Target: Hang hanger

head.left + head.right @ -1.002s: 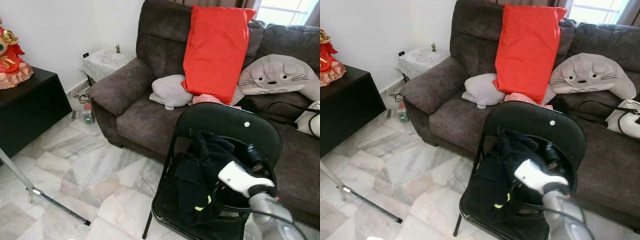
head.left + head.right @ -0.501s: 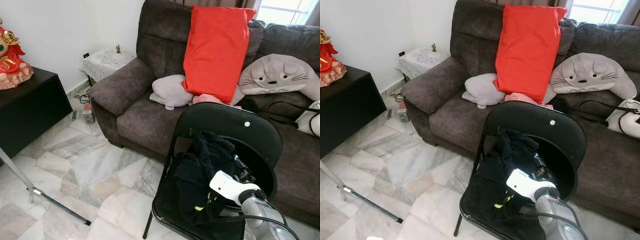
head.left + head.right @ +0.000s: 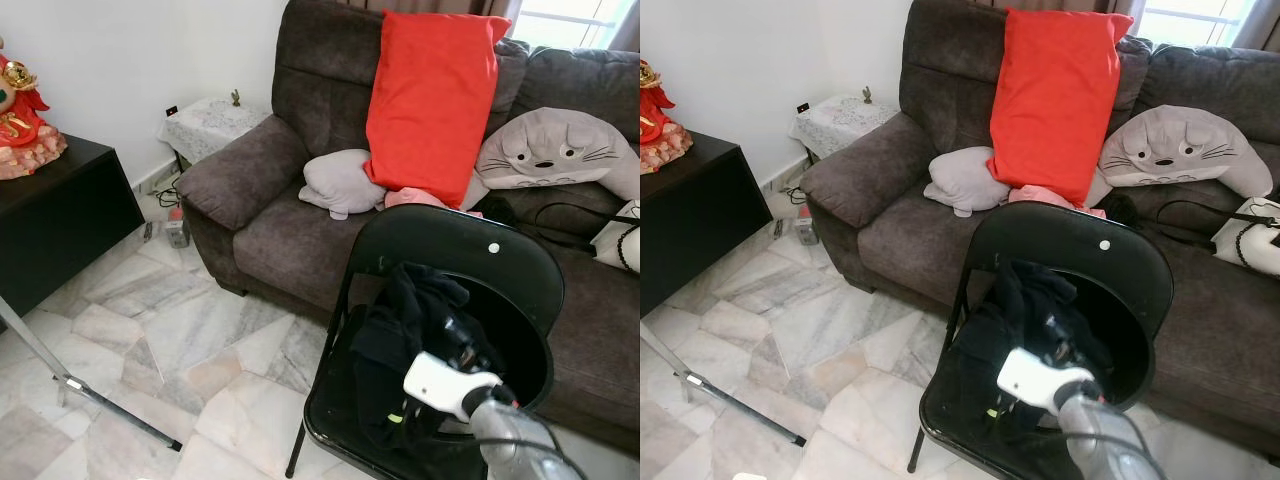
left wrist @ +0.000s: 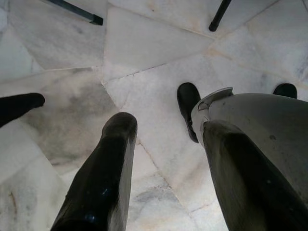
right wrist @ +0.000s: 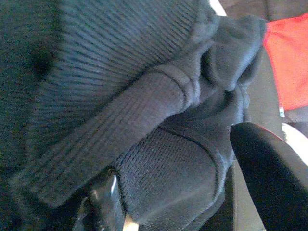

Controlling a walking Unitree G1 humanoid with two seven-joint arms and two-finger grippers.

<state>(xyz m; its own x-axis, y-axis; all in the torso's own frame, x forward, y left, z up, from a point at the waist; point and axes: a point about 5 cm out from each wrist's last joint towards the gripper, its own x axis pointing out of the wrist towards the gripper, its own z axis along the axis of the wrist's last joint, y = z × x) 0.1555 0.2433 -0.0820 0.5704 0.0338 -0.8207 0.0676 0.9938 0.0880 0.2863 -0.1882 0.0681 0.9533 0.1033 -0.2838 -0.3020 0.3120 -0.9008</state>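
On near-right black folding chair, a dark knit garment is piled on the seat; right gripper is pushed into it. Right wrist view has ribbed knit tight against the camera, 1 black finger at the edge, so can't tell if the fingers are parted or clamped. No hanger can be made out; probably buried in the cloth, can't confirm. Left gripper hangs idle over the marble floor, fingers spread, nothing held. Brown sofa with a red pillow sits right behind the chair. To do this step well: feel for the stiff hanger, not loose fabric, pinch near the hook, lift straight up so the garment doesn't snag the chair back.
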